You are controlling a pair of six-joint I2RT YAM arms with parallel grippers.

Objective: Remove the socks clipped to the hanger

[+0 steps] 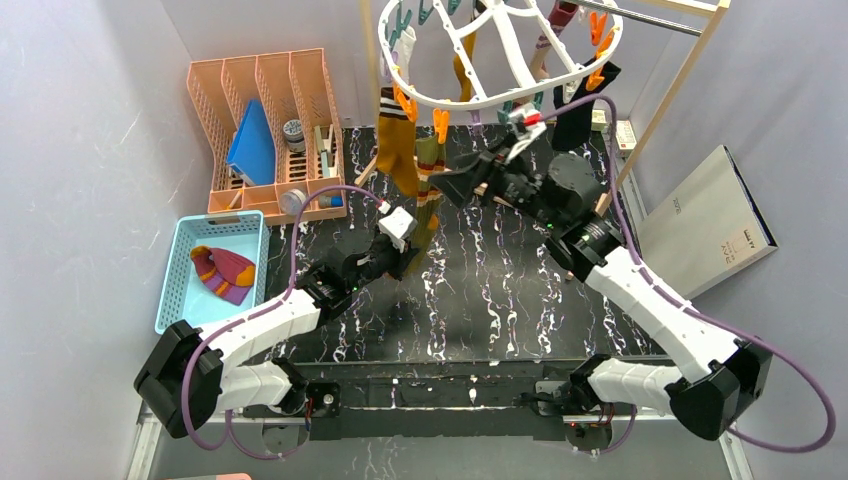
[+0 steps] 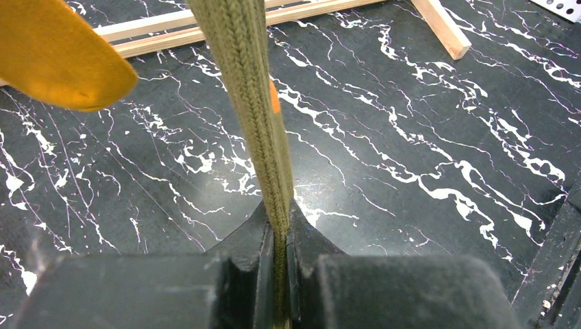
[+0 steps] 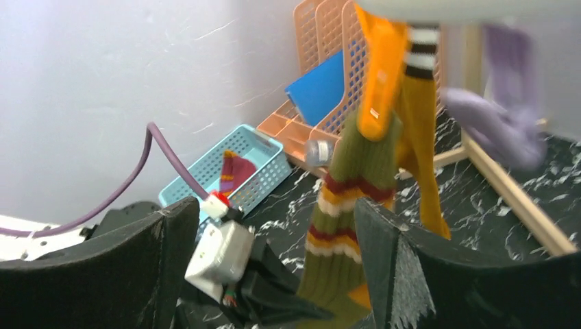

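Observation:
The white oval hanger (image 1: 470, 103) hangs at the top centre with orange and teal clips on its rim. An olive striped sock (image 1: 430, 165) hangs from an orange clip (image 3: 377, 68), next to a mustard sock (image 1: 397, 150). A black sock (image 1: 575, 110) hangs at the right rim. My left gripper (image 1: 415, 245) is shut on the lower end of the olive sock (image 2: 253, 103), which is pinched between the jaws (image 2: 279, 226). My right gripper (image 1: 458, 185) is open, level with the sock's striped part (image 3: 349, 219) and just right of it, touching nothing.
A blue basket (image 1: 180, 290) at the left holds a purple-orange sock (image 1: 225, 272). A peach organizer (image 1: 265, 130) stands behind it. The wooden frame (image 1: 680, 90) holds the hanger over the black marble mat. A grey box (image 1: 715, 215) lies at the right.

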